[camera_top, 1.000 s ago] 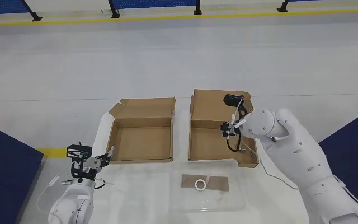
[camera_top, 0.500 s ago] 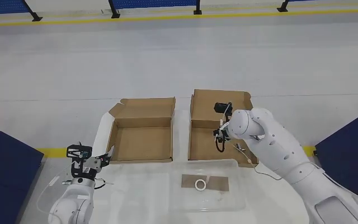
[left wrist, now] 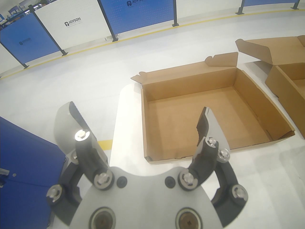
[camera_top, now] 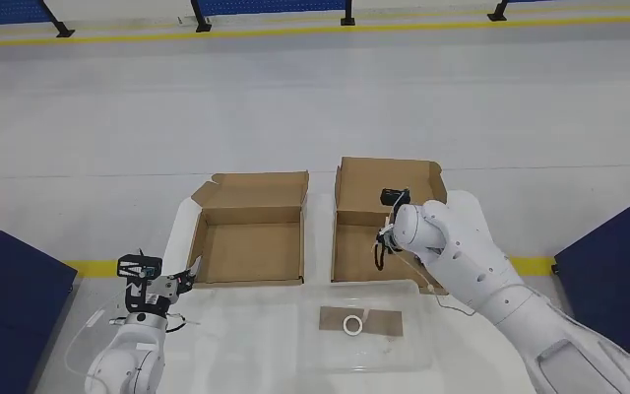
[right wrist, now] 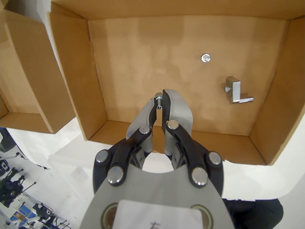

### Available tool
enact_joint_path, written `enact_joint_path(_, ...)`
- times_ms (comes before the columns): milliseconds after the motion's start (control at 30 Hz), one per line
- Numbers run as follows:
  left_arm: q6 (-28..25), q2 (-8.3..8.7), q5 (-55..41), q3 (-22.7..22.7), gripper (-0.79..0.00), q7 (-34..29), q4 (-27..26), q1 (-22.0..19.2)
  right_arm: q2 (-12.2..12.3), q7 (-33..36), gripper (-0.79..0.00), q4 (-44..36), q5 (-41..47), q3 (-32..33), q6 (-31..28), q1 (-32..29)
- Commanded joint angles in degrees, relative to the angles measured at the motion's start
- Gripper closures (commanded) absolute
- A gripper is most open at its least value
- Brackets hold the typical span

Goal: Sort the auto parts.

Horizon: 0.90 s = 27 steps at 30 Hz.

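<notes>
White table (camera_top: 246,325): right claw (right wrist: 159,97) pinches small bolt (right wrist: 159,101), half hidden; left claw (left wrist: 138,108) wide.

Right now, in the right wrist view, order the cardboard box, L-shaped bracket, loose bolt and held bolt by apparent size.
1. cardboard box
2. L-shaped bracket
3. loose bolt and held bolt: alike. The held one is nearer the camera and half hidden in the right gripper, so unranked.
</notes>
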Motion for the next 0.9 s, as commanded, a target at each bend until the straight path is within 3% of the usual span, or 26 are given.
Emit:
enact_joint_path(0,0.00,0.00,0.00,0.00,-0.785,0.00,0.00,0.00,-1.11,-2.02,0.000,3.27,0.47,-0.95,1.15,0.87)
enact_joint_path(400,0.00,0.00,0.00,0.00,-0.785,0.00,0.00,0.00,-7.13,-9.49,0.000,19.21,7.73,-3.28,1.31,4.51)
enact_joint_path(867,0.00,0.00,0.00,0.00,-0.785,0.00,0.00,0.00,-11.78,-11.55,0.000,28.61,9.53,-5.28,0.13,7.27)
